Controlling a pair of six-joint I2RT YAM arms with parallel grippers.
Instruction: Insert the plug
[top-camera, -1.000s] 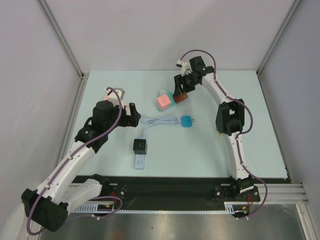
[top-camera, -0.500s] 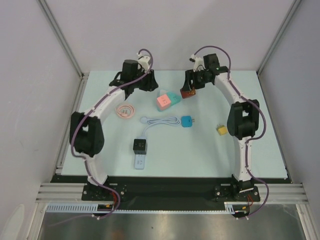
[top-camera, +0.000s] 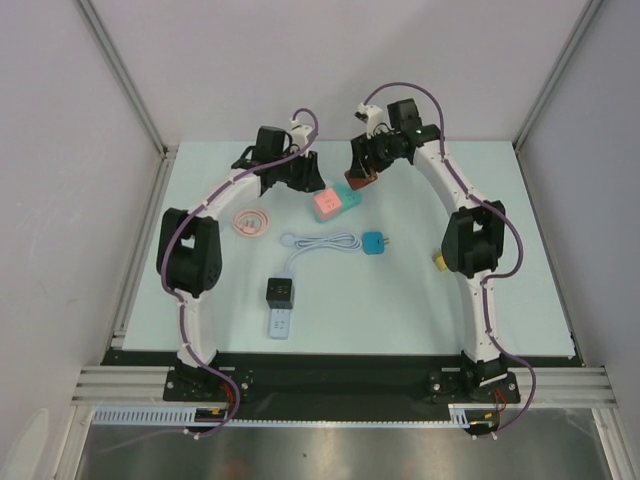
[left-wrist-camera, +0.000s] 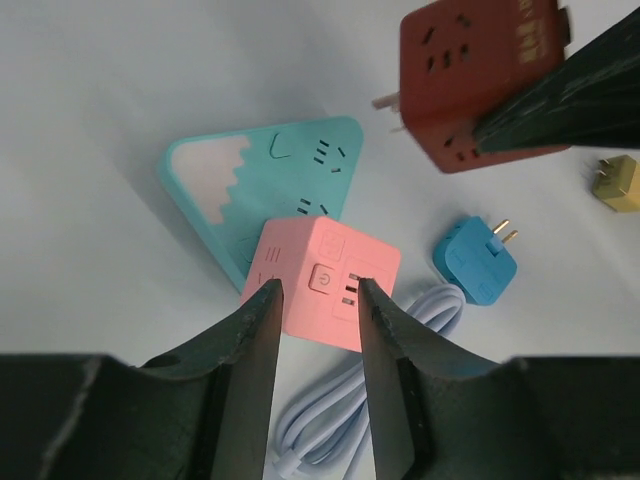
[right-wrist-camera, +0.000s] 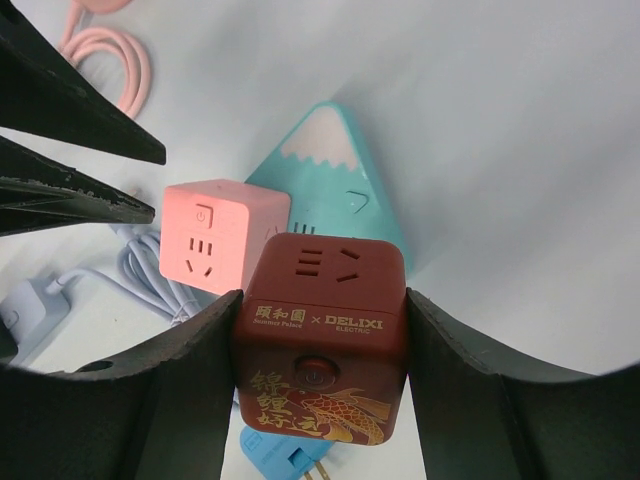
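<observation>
The red cube socket (right-wrist-camera: 320, 330) reads "DELIXI ELECTRIC" beside three Chinese characters (the gold ones below are too ornate to read); the pink cube socket (left-wrist-camera: 325, 280) has a power symbol on its button

Robotics lab test cell: pale bench (top-camera: 520, 200) boxed by plain grey panels (top-camera: 330, 60) and aluminium posts (top-camera: 120, 70); left arm (top-camera: 187, 262), right arm (top-camera: 470, 245) bolted to metal rail (top-camera: 560, 382) at near edge.
</observation>
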